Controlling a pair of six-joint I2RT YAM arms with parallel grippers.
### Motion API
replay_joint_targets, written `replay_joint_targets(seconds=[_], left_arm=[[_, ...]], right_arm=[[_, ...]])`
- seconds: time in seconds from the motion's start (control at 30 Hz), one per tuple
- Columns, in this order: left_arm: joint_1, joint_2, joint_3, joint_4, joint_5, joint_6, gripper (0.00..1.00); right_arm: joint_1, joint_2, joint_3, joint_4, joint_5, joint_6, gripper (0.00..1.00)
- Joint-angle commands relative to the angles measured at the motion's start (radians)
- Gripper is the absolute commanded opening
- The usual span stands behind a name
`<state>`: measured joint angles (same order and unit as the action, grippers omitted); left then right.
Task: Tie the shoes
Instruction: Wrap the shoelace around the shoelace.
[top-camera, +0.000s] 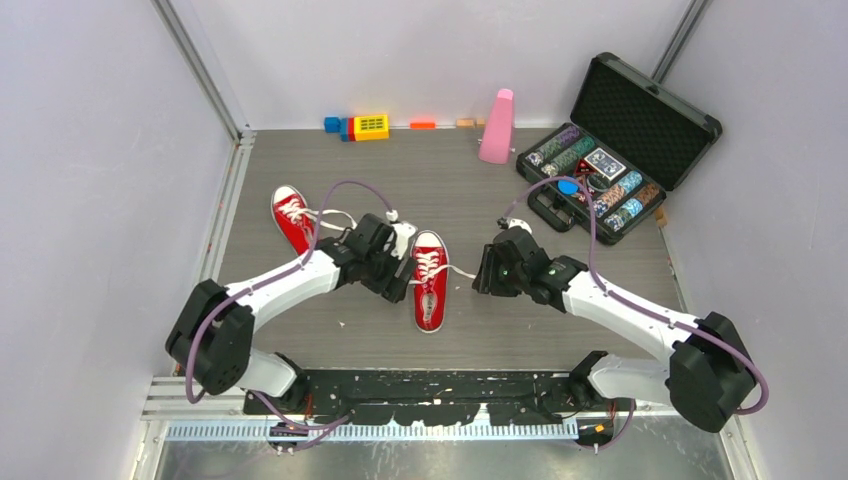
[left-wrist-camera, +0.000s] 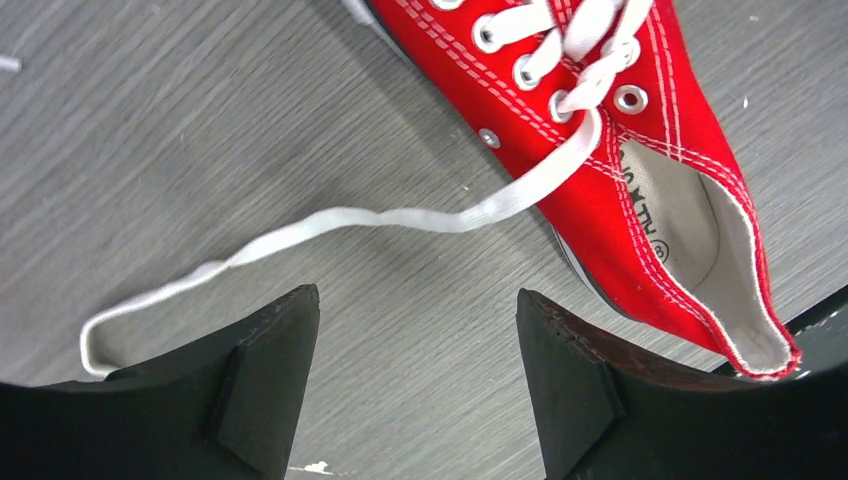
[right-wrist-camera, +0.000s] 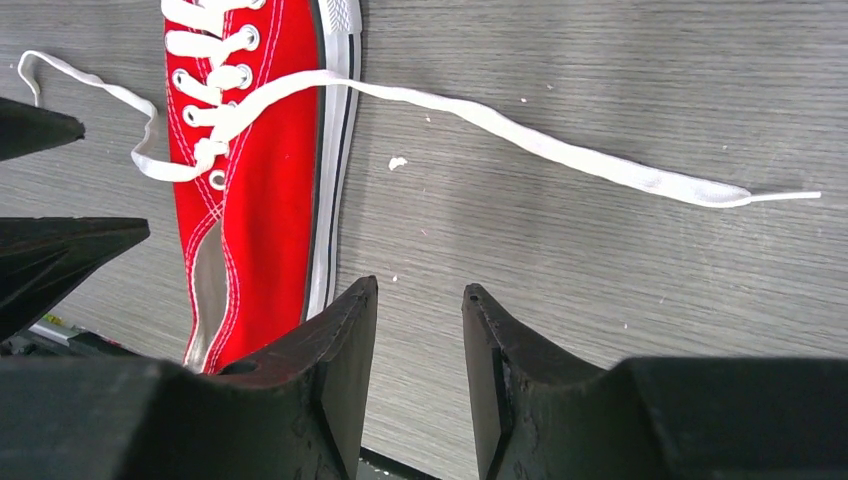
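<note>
Two red shoes lie on the grey table. One shoe (top-camera: 293, 218) rests at the back left. The other shoe (top-camera: 430, 280) lies in the middle between both arms, its white laces untied. My left gripper (top-camera: 398, 274) hovers just left of this shoe (left-wrist-camera: 600, 130), open and empty (left-wrist-camera: 416, 293). One lace (left-wrist-camera: 400, 216) trails across the table to beside the left finger (left-wrist-camera: 270, 370). My right gripper (top-camera: 484, 272) sits just right of the shoe (right-wrist-camera: 260, 190), open with nothing between its fingers (right-wrist-camera: 420, 286). The other lace (right-wrist-camera: 560, 150) stretches out flat to the right.
An open black case (top-camera: 640, 110) of poker chips sits at the back right. A pink metronome (top-camera: 497, 127) and coloured toy blocks (top-camera: 362, 126) stand along the back wall. Metal frame rails (top-camera: 232, 190) border the table's left side.
</note>
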<state>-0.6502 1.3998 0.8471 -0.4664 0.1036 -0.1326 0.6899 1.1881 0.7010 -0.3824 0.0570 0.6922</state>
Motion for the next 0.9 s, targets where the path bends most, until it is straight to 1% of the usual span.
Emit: replay_joint_targets(seconds=[0.0, 0.07, 0.17, 0.33, 0.5, 0.7, 0.77, 0.87], left_arm=[[0.002, 0.042, 0.058, 0.009, 0.042, 0.171, 0.74], [0.002, 0.087, 0.082, -0.002, 0.023, 0.195, 0.74], [0.002, 0.146, 0.119, -0.012, 0.011, 0.203, 0.70], [0.002, 0.182, 0.118, 0.043, 0.000, 0.213, 0.68], [0.002, 0.212, 0.110, 0.089, -0.012, 0.219, 0.60], [0.001, 0.239, 0.129, 0.071, 0.003, 0.223, 0.59], [0.001, 0.252, 0.139, 0.054, 0.006, 0.220, 0.47], [0.001, 0.269, 0.149, 0.037, 0.010, 0.214, 0.17]], right_arm=[[0.005, -0.048, 0.000, -0.015, -0.009, -0.020, 0.43], [0.004, -0.046, 0.001, -0.018, -0.012, -0.021, 0.43], [0.004, -0.032, -0.003, -0.005, -0.030, -0.019, 0.43], [0.005, -0.029, -0.009, 0.017, -0.040, -0.010, 0.43], [0.004, -0.038, -0.016, 0.028, -0.040, -0.010, 0.43], [0.005, -0.029, -0.019, 0.040, -0.042, -0.013, 0.41], [0.004, -0.027, -0.015, 0.038, -0.042, -0.015, 0.40], [0.005, -0.028, -0.010, 0.037, -0.042, -0.016, 0.36]])
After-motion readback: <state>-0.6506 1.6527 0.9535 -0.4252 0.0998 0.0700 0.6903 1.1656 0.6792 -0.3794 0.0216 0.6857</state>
